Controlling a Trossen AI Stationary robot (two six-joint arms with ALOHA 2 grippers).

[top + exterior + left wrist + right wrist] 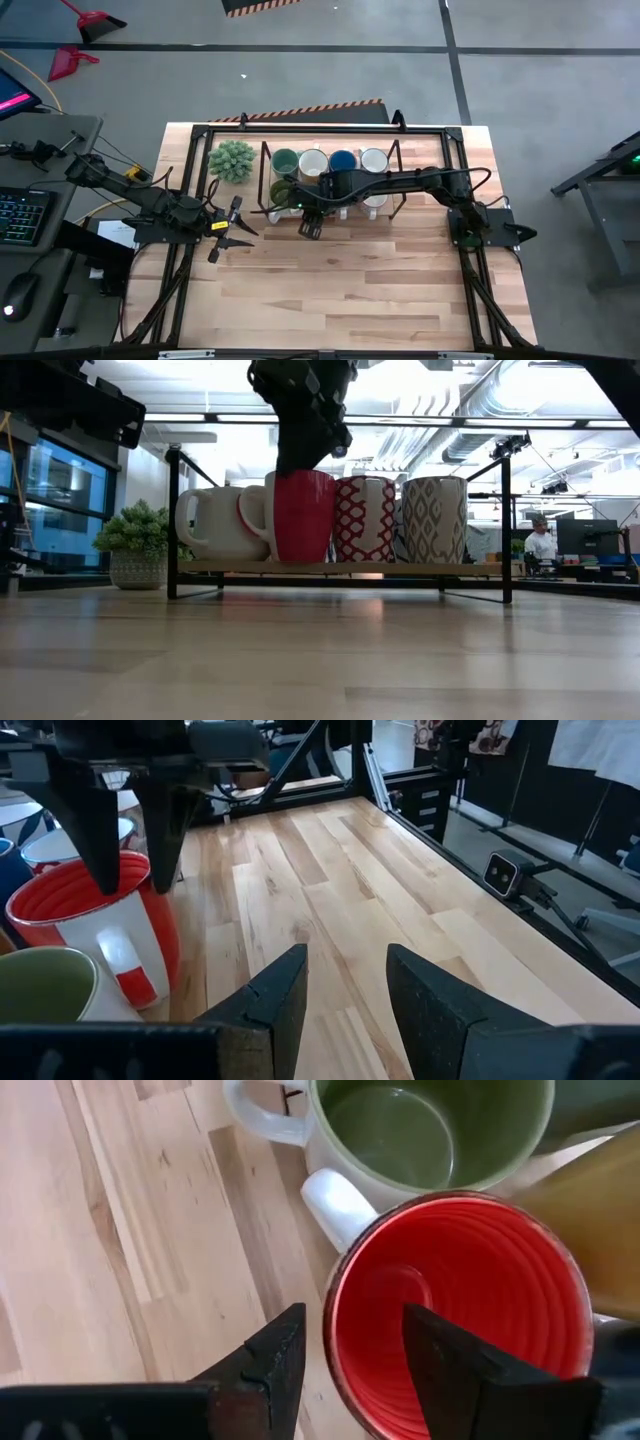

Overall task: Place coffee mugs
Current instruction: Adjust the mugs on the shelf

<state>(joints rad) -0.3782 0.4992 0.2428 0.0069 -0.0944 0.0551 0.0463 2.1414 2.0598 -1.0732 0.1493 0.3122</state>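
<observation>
The left gripper [233,230] hovers near the table's [350,290] left edge, fingers [275,1005] spread on nothing. On the rack [400,160] at the far edge, the right gripper [345,1355] straddles the red mug's [460,1320] rim (one finger inside, one outside), beside the olive mug [430,1130].

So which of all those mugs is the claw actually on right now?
The red mug at the front of the rack. The right gripper straddles its rim, one finger inside and one outside. The olive-green mug beside it is untouched.
</observation>
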